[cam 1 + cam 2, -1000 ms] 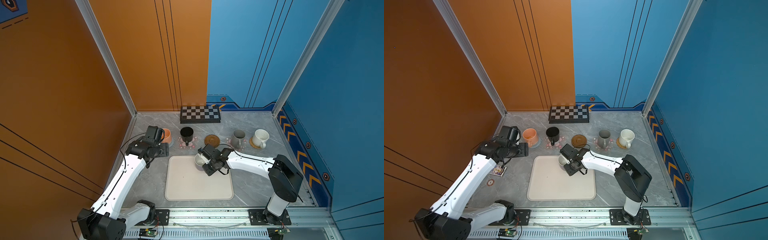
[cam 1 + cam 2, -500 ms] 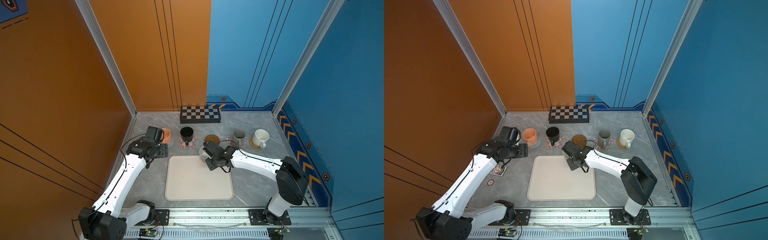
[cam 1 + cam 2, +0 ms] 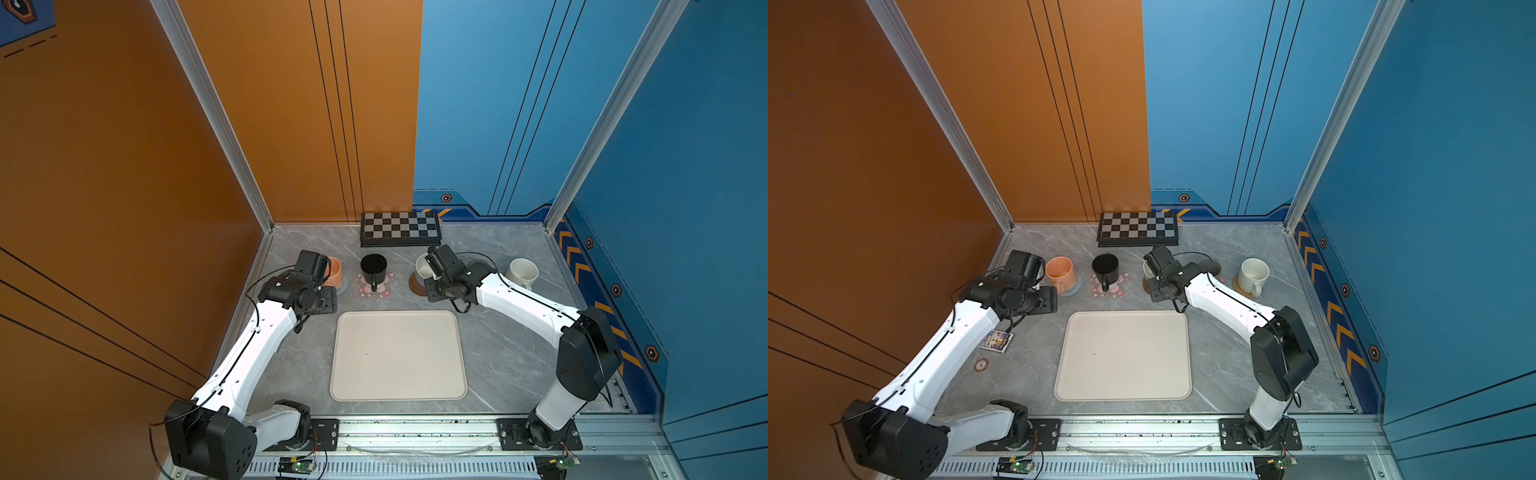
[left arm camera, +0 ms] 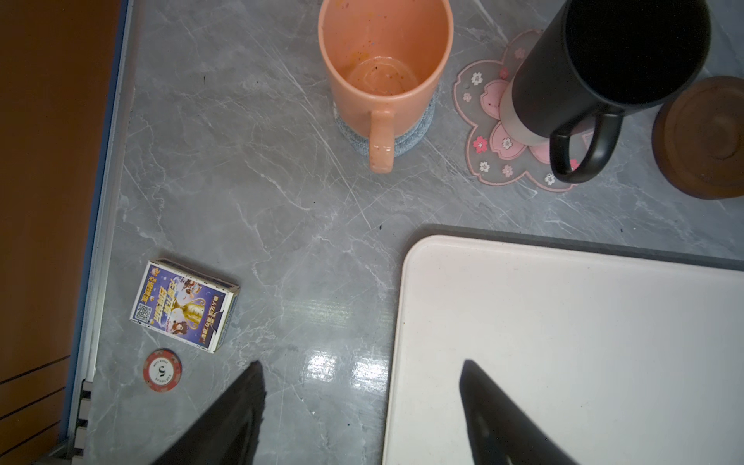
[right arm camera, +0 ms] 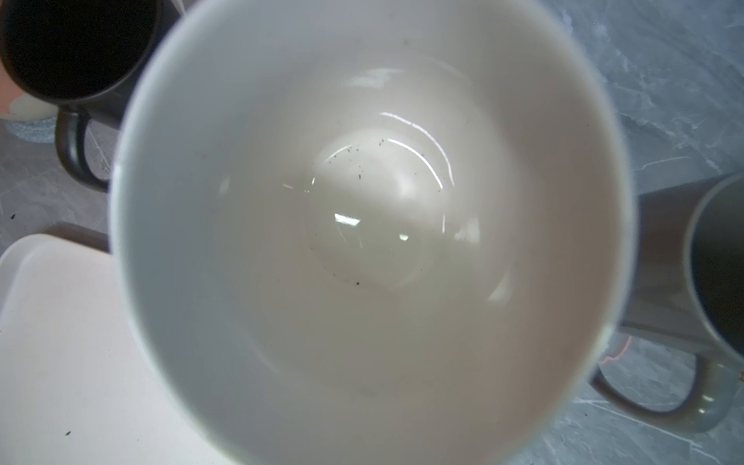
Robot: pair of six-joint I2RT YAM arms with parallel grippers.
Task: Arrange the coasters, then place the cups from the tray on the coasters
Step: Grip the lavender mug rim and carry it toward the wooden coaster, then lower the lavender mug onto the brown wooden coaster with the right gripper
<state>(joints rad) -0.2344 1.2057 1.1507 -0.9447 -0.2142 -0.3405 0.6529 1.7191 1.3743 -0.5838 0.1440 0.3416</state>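
Dark specks dot the white-lined cup (image 5: pixel 362 225), pinched by the right gripper (image 3: pixel 431 272) over the brown coaster (image 4: pixel 700 137). The left gripper (image 4: pixel 362 402) hovers, jaws wide, by the tray's (image 3: pixel 399 357) far-left corner.

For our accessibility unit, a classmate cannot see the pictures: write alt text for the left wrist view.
An orange mug stands on a blue-grey coaster beside a black mug on a pink flower coaster, on a grey table. A corner of the cream tray, a brown coaster, a card box and a red chip lie nearby; the open left claw holds nothing.
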